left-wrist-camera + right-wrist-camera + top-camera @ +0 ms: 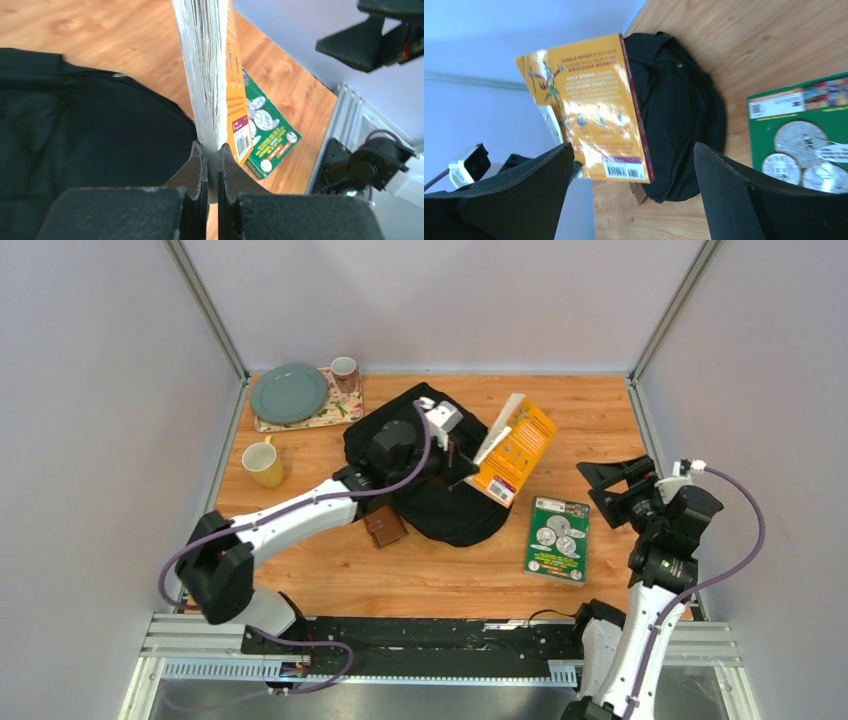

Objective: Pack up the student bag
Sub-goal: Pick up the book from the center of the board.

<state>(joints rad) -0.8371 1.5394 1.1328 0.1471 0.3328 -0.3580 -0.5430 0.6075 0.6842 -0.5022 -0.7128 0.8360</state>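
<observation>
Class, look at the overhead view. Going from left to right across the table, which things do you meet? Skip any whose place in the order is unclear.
yellow mug → bag → orange book → green book

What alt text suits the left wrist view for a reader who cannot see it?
The left fingers clamp one edge of an orange paperback, its page edges facing the camera. The black student bag lies below on the left; a green book lies flat on the wooden table to the right.
</observation>
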